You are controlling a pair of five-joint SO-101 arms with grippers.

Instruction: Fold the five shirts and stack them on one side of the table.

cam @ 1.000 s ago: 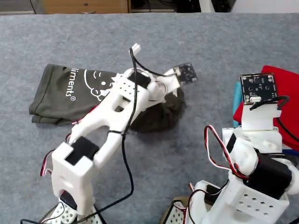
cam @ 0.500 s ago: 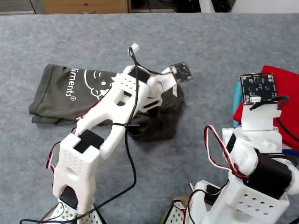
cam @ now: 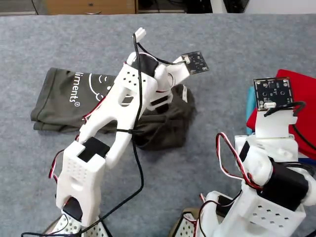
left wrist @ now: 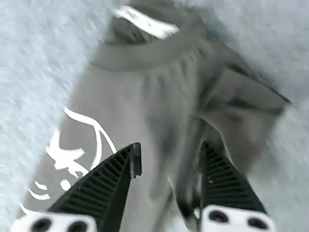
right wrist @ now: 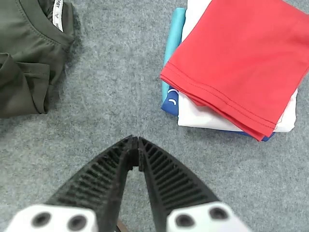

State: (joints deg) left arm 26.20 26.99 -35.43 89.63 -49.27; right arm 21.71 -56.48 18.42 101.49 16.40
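A dark olive shirt (cam: 64, 98) with a white print lies left of the table's middle, its left part folded flat and its right end (cam: 165, 128) bunched. My left gripper (left wrist: 169, 162) hangs open just above the shirt (left wrist: 145, 96) near its collar, with nothing between the fingers. In the high view the left arm (cam: 123, 108) stretches across the shirt. The folded stack (cam: 296, 84), red on top, sits at the right edge. My right gripper (right wrist: 135, 141) is shut and empty over bare table, between the stack (right wrist: 236, 58) and the olive shirt's collar (right wrist: 29, 43).
White, blue and teal folded shirts (right wrist: 176, 63) show under the red one. Grey felt (cam: 222, 44) covers the table. The right arm's base (cam: 266, 197) stands at the near right, and a wooden cabinet (cam: 89, 6) is beyond the far edge.
The left arm has moved only a little and still reaches over the shirt. The right arm has kept still.
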